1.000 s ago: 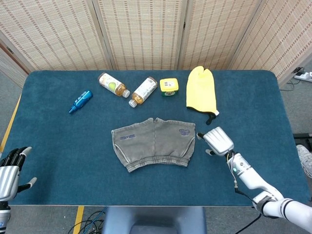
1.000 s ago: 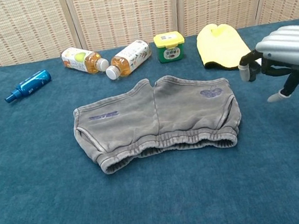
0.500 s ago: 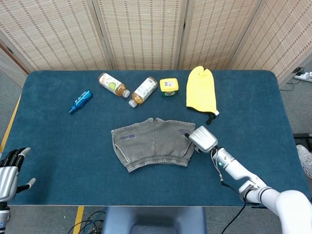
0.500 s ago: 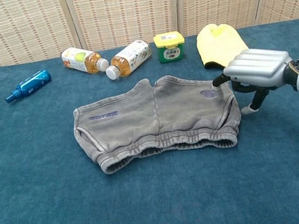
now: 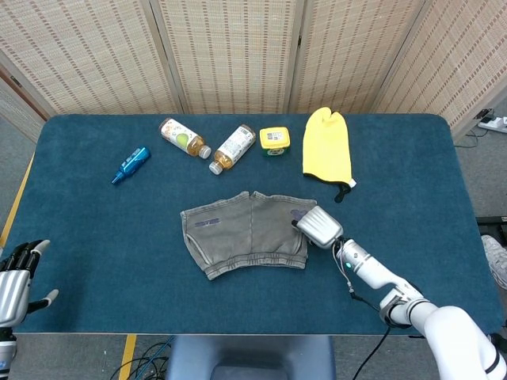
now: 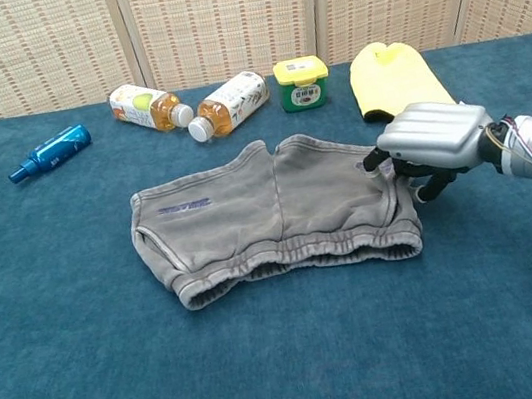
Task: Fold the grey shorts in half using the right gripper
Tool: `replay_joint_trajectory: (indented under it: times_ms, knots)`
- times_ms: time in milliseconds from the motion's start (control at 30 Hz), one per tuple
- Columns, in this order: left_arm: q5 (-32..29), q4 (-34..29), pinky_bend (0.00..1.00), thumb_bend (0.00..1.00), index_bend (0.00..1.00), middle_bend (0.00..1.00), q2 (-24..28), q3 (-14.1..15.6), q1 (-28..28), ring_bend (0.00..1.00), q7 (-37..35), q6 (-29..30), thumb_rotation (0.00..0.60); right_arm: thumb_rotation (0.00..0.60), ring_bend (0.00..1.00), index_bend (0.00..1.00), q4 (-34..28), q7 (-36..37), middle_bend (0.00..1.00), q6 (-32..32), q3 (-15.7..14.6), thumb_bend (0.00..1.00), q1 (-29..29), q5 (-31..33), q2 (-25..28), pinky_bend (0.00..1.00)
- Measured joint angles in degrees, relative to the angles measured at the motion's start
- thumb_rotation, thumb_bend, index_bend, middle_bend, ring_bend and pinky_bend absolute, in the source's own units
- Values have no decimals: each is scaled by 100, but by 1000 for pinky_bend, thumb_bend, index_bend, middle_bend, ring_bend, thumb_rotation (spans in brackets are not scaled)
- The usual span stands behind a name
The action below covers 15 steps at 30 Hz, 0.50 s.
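Grey shorts (image 5: pixel 245 232) lay flat mid-bench w/ dark print, unreadable. Right hand (image 5: pixel 318 226) sat at their right edge, fingers (image 6: pixel 373 158) curled onto cloth; grip unclear. Left hand (image 5: pixel 14 277) open. Two bottles (image 5: pixel 234 147) held amber liquid; labels illegible.

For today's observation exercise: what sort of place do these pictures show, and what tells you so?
Probably an indoor robot test setup: a blue-covered table before woven folding screens, with a robot hand at grey shorts.
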Motion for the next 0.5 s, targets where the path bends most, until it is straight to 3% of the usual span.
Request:
replay_joint_trajectory:
  times_ms: [200, 500]
  knots:
    - [27, -52, 296, 168, 160, 164, 29, 22, 29, 137, 14, 35, 600, 600, 1000, 606, -22, 37, 961, 221, -143, 551, -207, 15, 229, 900]
    - [121, -200, 296, 168, 160, 157, 97, 32, 25, 137, 77, 71, 600, 600, 1000, 613, -371, 9, 961, 655, -330, 554, -583, 27, 1078, 900]
